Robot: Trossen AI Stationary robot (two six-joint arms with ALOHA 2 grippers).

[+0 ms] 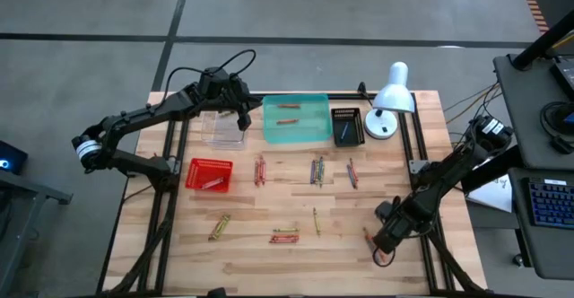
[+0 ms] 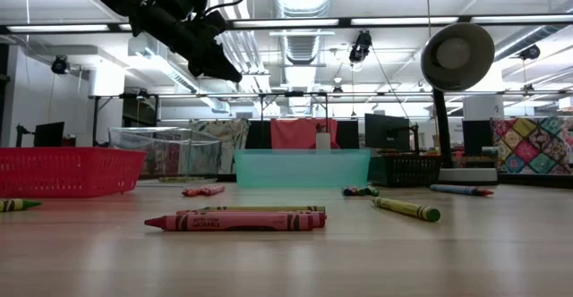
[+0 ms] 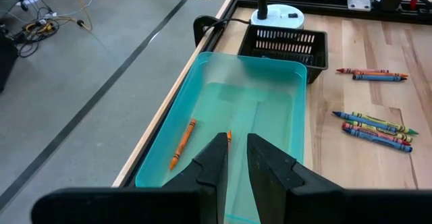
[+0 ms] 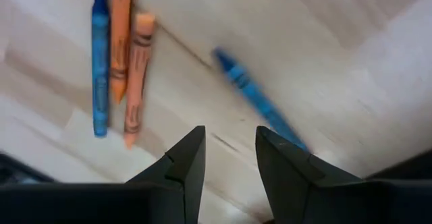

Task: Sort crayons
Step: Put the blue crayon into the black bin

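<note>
1. The right gripper (image 4: 226,158) hangs low over the table's (image 1: 242,244) near right corner, fingers parted around nothing, a blue crayon (image 4: 260,102) just ahead of them.
2. The left gripper (image 3: 233,163) hovers beside the teal tray (image 3: 278,89), fingers narrowly parted, holding nothing visible.
3. Two orange crayons (image 3: 182,143) lie in that tray; other crayons (image 1: 317,170) lie grouped across the table.

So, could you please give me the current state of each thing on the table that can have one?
left gripper: beside the teal tray, fingers slightly apart, nothing seen between them
right gripper: open, low over a blue crayon, not gripping it
teal tray: holds two orange crayons
red mesh basket: holds crayons
clear bin: holds a yellow-green crayon
black basket: holds a blue crayon
desk lamp: upright; lit or not, cannot tell
</note>
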